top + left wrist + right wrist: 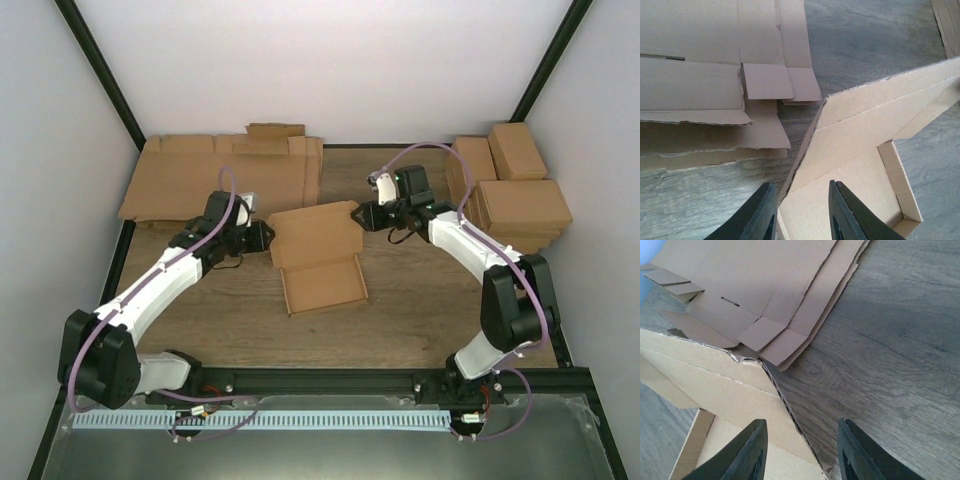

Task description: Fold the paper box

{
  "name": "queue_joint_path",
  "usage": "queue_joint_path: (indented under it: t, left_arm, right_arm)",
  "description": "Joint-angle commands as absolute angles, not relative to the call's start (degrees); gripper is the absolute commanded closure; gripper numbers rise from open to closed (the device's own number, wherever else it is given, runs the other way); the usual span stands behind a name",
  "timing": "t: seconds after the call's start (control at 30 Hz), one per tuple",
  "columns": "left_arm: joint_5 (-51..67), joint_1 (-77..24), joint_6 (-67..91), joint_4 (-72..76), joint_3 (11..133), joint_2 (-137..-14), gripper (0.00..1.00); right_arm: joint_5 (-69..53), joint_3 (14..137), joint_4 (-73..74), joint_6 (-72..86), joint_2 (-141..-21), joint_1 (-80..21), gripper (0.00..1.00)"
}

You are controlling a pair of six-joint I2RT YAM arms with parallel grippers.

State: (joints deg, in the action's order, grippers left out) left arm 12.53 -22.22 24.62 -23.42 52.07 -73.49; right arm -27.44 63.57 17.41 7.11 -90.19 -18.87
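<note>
Wood-grain tabletop (410, 310), brown from above, greyer in the wrist views. Boxed in by plain white panels: left wall (50, 150), far wall (330, 60), right wall (610, 150). Black left post (100, 70) and black right post (545, 62) slanting up at the far corners. Black rim (330, 378) along the near edge. Nearer still, white slotted strip (260, 422) across dull grey sheet (330, 455). Softly, evenly lit; faint shadows only.

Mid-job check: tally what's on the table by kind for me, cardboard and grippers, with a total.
paper box, part-folded: 1
pile of flat sheets: 1
closed boxes, tops showing: 3
grippers, left gripper and right gripper: 2
Total: 7
</note>
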Motion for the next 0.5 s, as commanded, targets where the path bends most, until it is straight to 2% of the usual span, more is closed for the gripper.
queue_joint_path:
  t: [0.0, 0.1, 0.17, 0.33, 0.43, 0.47]
  left_arm:
    - [10.4, -23.8, 23.5, -25.6, 54.1, -75.3, 0.69]
    - [9.0, -24.2, 23.8, -26.4, 54.6, -76.5, 0.67]
    - [8.2, -24.3, 23.9, -26.8, 54.8, -76.9, 0.67]
    - [7.9, -24.8, 24.0, -26.8, 55.3, -77.5, 0.81]
    - [7.6, -25.2, 24.0, -26.8, 55.7, -78.1, 0.80]
    - [7.3, -25.2, 24.0, -26.9, 55.8, -78.5, 0.75]
  right_arm:
    - [-21.9, 67.3, 19.4, 6.0, -91.6, -20.7, 0.60]
    - [-20.6, 67.5, 19.6, 6.0, -92.4, -21.3, 0.61]
    - [-20.0, 67.7, 19.8, 6.0, -92.7, -21.7, 0.66]
    - [-20.2, 67.3, 20.0, 6.1, -92.4, -22.5, 0.81]
    - [-19.3, 67.3, 20.1, 6.3, -92.2, -23.3, 0.85]
    - [-19.0, 67.2, 20.1, 6.4, -92.1, -23.5, 0.85]
